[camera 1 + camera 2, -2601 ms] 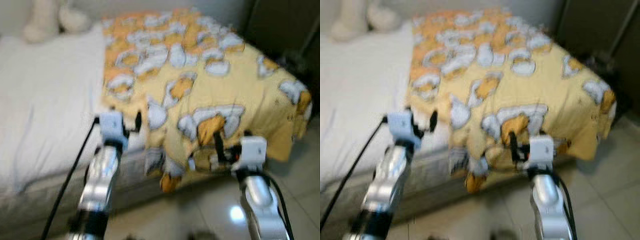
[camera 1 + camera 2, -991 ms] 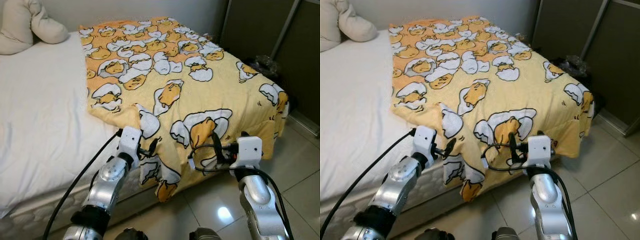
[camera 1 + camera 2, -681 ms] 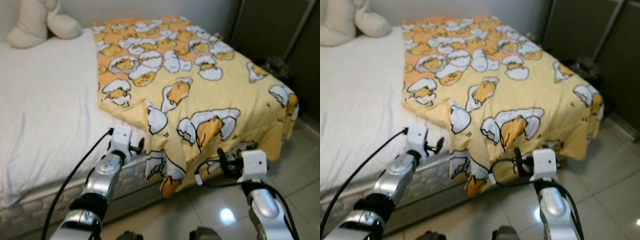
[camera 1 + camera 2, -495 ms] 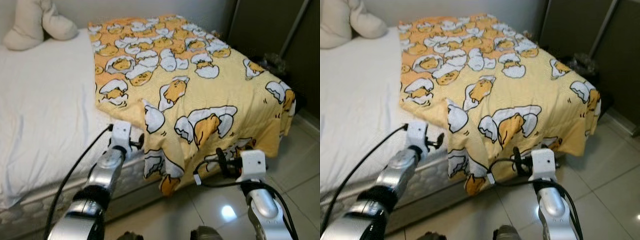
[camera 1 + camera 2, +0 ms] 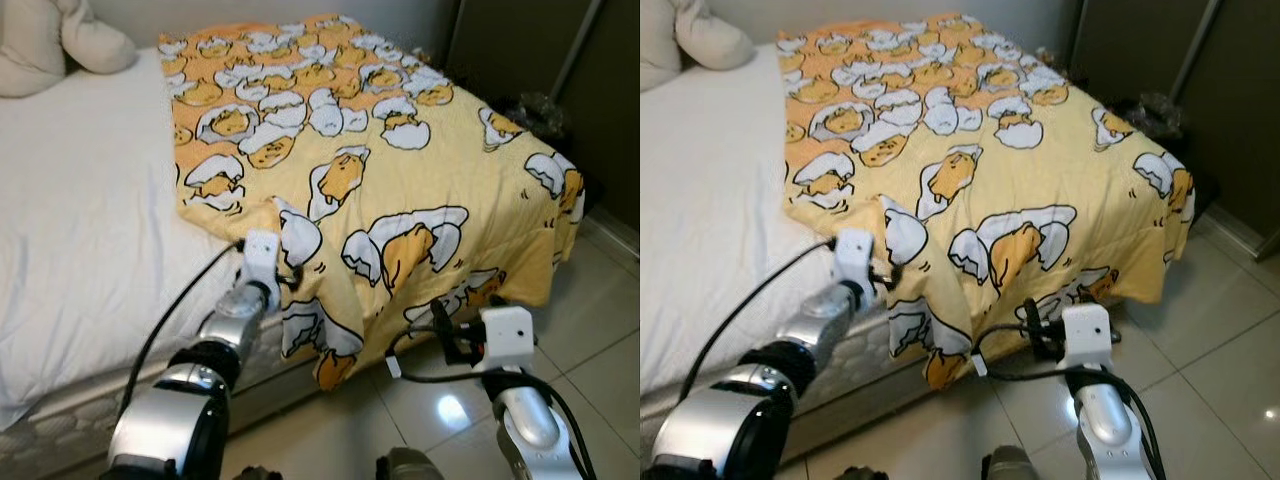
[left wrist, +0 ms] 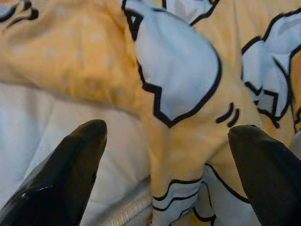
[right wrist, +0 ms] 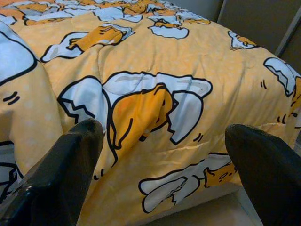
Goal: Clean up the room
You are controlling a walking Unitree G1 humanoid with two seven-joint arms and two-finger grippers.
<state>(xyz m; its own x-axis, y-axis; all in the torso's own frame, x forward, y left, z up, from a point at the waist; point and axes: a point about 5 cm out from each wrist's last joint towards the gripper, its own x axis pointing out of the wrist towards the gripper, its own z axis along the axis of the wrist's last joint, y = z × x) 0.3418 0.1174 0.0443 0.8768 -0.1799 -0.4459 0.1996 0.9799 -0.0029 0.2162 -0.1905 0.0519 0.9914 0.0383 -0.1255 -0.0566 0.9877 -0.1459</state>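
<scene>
A yellow blanket (image 5: pixel 400 160) printed with egg cartoons covers the right half of the bed and hangs over its foot end. At the near side edge, a fold of the blanket (image 6: pixel 183 108) droops over the mattress side. My left gripper (image 5: pixel 287 276) is open at this fold, and in the left wrist view its fingers (image 6: pixel 61 174) stand on either side of the cloth. My right gripper (image 5: pixel 440 336) is open and low, just in front of the blanket's hanging hem (image 7: pixel 178 188), with nothing between its fingers (image 7: pixel 56 183).
A bare white sheet (image 5: pixel 80 220) covers the bed's left half, and a cream cushion (image 5: pixel 50 45) lies at its head. A dark wardrobe (image 5: pixel 520 40) stands to the right with a dark bundle (image 5: pixel 535 105) at its foot. Glossy floor tiles (image 5: pixel 600 350) lie on the right.
The view has swayed as my body moved. My left arm has come down, so the blanket's fold now sits between its fingers. The right gripper has sunk slightly below the hem.
</scene>
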